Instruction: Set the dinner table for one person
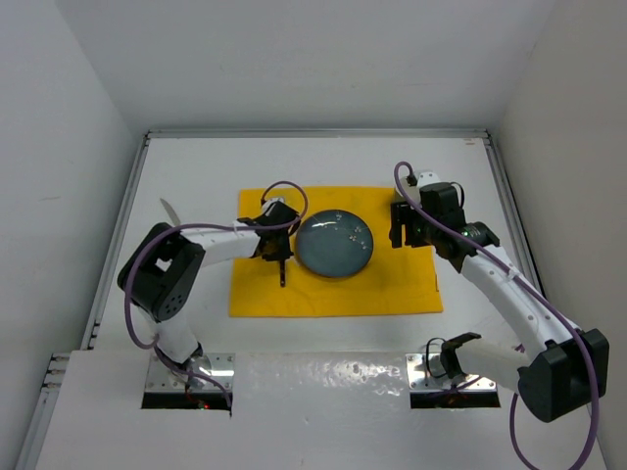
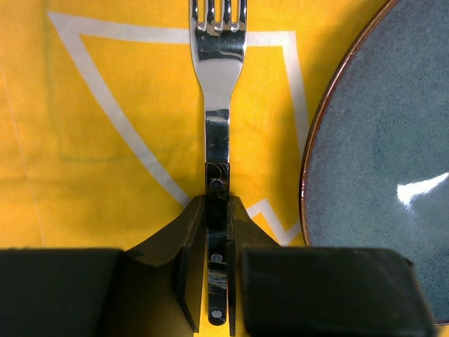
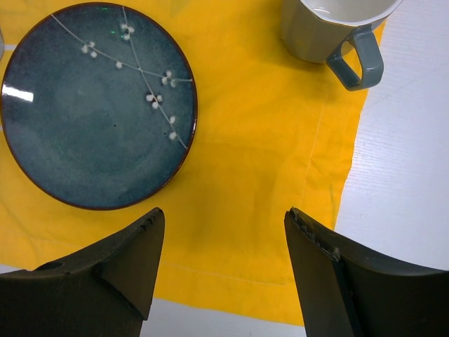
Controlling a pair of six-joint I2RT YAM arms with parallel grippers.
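Dinner table [image 1: 196, 166]: white top with thin rails at the edges and white walls around it. We see it whole only from above. The right wrist view shows a bare strip of it right of the cloth.
Placemat [image 1: 333, 294]: yellow rectangle at mid-table. Its white line drawing shows in the left wrist view only in parts.
Plate [image 1: 334, 244]: blue-grey with a brown rim and a white blossom sprig, on the placemat's upper middle. The left wrist view cuts it to one arc.
Fork [image 2: 218, 105]: steel, with a dark riveted handle, just left of the plate and apart from it. The tines are cut off at the top edge. From above we see only the dark handle end. We cannot tell whether it touches the cloth.
Left gripper [image 2: 216, 210]: jaws clamped on the fork's handle.
Right gripper [image 3: 221, 217]: jaws wide apart with nothing between them, over the placemat's right part near its edge.
Mug [image 3: 337, 35]: grey with a pale inside and its handle to the right, on the placemat's corner. The frame cuts its top, and the right arm hides it from above.
Pale slim item [image 1: 168, 211]: lies on the table left of the placemat, too small for us to name.
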